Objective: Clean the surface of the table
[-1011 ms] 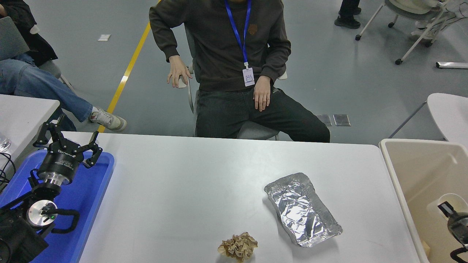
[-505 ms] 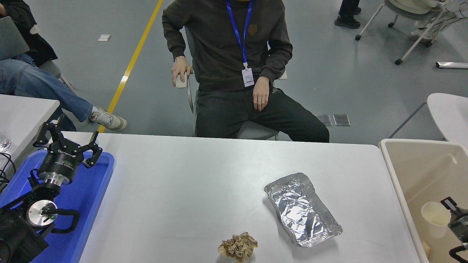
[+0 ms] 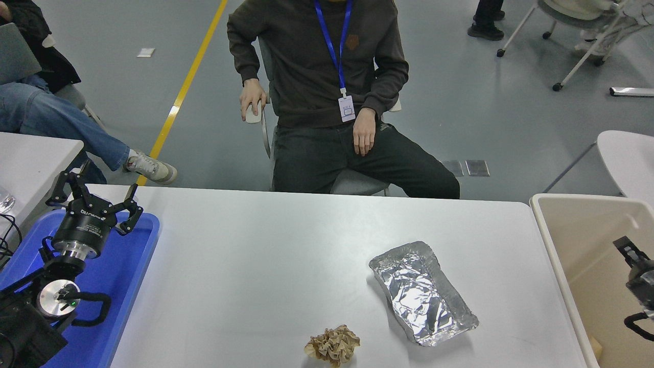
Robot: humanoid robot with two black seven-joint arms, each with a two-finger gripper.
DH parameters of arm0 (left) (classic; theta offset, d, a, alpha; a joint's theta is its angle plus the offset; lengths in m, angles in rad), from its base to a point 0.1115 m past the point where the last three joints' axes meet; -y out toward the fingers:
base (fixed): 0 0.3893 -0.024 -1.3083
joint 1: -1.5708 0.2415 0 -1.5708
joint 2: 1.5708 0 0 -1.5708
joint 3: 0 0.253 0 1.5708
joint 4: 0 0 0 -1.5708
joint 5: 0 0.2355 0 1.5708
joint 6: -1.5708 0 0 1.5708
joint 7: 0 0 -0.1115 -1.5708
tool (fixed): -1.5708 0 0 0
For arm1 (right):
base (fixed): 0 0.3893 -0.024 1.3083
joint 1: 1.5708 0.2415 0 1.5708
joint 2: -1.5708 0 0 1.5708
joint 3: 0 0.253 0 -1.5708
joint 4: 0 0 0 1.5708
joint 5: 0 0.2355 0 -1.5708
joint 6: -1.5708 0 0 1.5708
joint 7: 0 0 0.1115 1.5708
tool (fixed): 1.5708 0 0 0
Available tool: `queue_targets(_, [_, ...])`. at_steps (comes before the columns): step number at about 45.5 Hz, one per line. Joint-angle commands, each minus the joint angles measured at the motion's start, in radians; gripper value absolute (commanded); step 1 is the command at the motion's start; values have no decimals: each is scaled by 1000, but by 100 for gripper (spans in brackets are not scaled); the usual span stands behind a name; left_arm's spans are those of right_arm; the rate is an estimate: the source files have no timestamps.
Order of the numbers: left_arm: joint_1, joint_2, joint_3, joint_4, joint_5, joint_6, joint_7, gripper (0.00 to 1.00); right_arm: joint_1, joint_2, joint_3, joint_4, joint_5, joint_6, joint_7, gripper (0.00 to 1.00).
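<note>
Foil tray (image 3: 423, 292) on table surface (image 3: 265, 266), left claw (image 3: 94, 197) spread empty, right claw (image 3: 631, 253) unclear

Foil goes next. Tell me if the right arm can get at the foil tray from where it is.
Probably yes. The right tool hangs over the beige bin; only the bin's side wall and bare table surface separate it from the foil tray.

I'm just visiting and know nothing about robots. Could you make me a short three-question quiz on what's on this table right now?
1. True or false: the foil tray lies on the table surface.
2. Which lies nearer the camera, the crumpled brown paper or the foil tray?
3. The left gripper hovers over: A) the blue tray B) the beige bin C) the foil tray.

Key: 1 true; 2 the crumpled brown paper; 3 A.
</note>
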Motion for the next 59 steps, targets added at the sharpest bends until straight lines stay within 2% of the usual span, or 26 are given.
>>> queue_targets(1, [0, 0, 0, 1, 0, 0, 1, 100, 146, -116, 220, 172, 0, -1, 7, 98])
queue_targets(16, [0, 0, 0, 1, 0, 0, 0, 100, 146, -146, 622, 416, 0, 0, 13, 98])
queue_targets(26, [0, 0, 0, 1, 0, 0, 1, 100, 147, -140, 760, 497, 0, 0, 23, 98])
queue_targets(38, [0, 0, 0, 1, 0, 0, 0, 100, 101, -127, 852, 566, 0, 2, 152, 98])
queue_targets(50, [0, 0, 0, 1, 0, 0, 1, 100, -34, -74, 918, 603, 0, 3, 333, 98])
queue_targets(59, [0, 0, 0, 0, 0, 0, 1, 100, -156, -5, 971, 605, 2, 14, 421, 98])
